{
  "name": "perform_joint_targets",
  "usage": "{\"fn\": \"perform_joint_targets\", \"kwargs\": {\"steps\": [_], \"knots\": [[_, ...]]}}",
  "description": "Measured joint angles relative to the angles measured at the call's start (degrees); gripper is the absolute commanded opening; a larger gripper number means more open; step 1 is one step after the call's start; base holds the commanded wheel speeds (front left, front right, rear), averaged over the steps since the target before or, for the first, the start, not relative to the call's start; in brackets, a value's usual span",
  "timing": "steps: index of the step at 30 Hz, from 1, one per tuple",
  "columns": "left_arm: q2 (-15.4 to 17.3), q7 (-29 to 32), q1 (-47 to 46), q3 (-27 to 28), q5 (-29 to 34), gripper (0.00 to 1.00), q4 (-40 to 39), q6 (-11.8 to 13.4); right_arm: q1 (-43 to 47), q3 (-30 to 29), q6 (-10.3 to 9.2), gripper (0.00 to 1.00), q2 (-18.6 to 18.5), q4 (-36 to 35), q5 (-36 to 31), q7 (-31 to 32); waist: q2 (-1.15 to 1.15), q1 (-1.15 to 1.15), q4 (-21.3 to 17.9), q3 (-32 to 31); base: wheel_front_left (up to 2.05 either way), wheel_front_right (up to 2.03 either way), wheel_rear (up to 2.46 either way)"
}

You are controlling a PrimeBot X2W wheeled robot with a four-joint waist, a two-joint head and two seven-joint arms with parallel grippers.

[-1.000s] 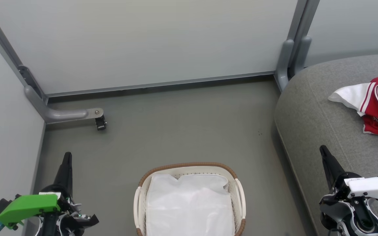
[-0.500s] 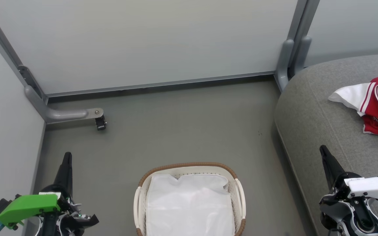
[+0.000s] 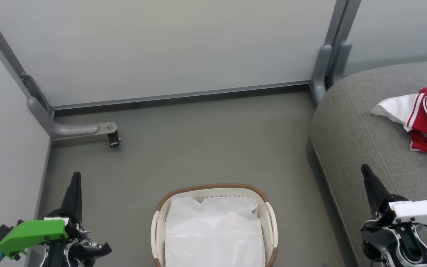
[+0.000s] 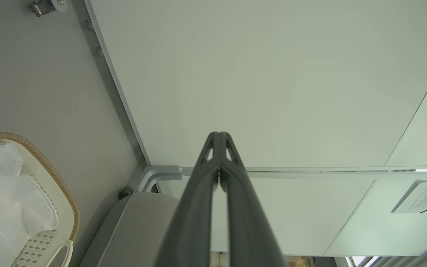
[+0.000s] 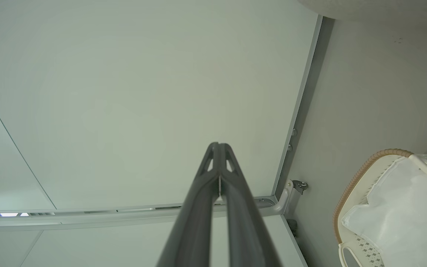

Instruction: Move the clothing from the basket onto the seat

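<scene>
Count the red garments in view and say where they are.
1 bundle of red clothing, lying on the grey sofa; it may hold several pieces. In the basket lies a white sheet, which could hide more.

The left end effector [image 3: 75, 175] is green-capped, right end effector [image 3: 364, 168] white-capped.

Pale grey-green partition panels [image 3: 161, 48] in grey metal frames [image 3: 180, 95] enclose a matte olive-grey floor [image 3: 198, 148]; a small caster [image 3: 114, 140] sits under 1 bracket [image 3: 76, 129].
</scene>
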Motion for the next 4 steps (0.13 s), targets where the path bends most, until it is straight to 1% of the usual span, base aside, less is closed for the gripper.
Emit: {"fn": "perform_joint_targets", "kwargs": {"steps": [4], "knots": [[0.0, 0.0, 0.0, 0.0, 0.0, 0.0, 0.0, 0.0, 0.0, 0.0, 0.0, 0.0, 0.0, 0.0, 0.0, 0.0, 0.0, 0.0, 0.0, 0.0, 0.0, 0.0, 0.0]]}}
